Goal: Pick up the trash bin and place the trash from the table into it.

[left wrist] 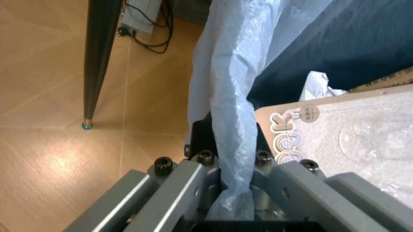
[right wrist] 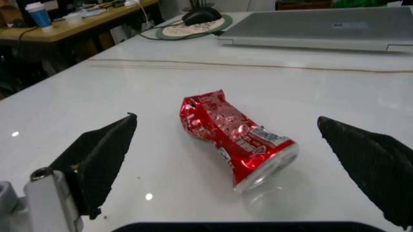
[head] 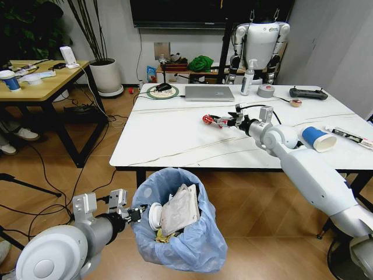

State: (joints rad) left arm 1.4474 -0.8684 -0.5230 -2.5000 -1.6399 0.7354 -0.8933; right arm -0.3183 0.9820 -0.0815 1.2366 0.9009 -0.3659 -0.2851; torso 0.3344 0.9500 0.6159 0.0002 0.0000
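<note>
The left gripper [head: 137, 214] was clamped on the rim of the bin [head: 178, 224], held below the surface [head: 175, 137] edge, already holding some trash. The right gripper [head: 226, 121] hung wide open around a crushed red can [right wrist: 235, 135] lying on the surface, not yet grasped. A blue cup [head: 317, 139] also remained.

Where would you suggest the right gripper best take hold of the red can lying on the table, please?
Probably across its crumpled middle. The red can lies flat on the table, with the right gripper open, one jaw on either side, so closing on that narrower waist from directly ahead looks simplest.
</note>
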